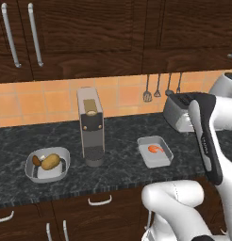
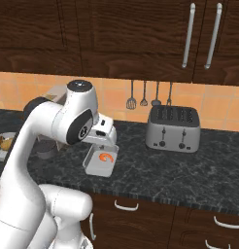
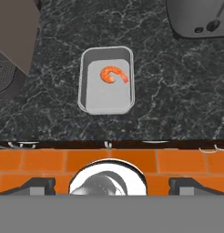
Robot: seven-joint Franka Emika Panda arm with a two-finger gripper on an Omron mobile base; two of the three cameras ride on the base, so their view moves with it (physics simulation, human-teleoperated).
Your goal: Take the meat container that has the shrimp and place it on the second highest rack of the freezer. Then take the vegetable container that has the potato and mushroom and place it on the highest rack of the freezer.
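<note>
Shrimp (image 3: 114, 74), small, curled and orange-pink, lies in a shallow grey rectangular tray (image 3: 86, 77) on the dark speckled counter (image 3: 177, 91), below and ahead of the gripper (image 3: 112, 184) and apart from it. The gripper hangs higher than the tray and short of it, with its two dark fingertips (image 3: 36, 185) spread as wide as they go, holding nothing. Off to the gripper's left along the counter stands a tall grey coffee machine (image 1: 91, 124), and beyond that sits a rounded grey tub (image 1: 47, 164) holding a tan-brown potato (image 1: 51, 161) with a small dark-capped mushroom (image 1: 37, 160) touching it. To the gripper's right, near the orange tiled wall (image 1: 42, 101), stands a silver toaster (image 2: 172, 128).
</note>
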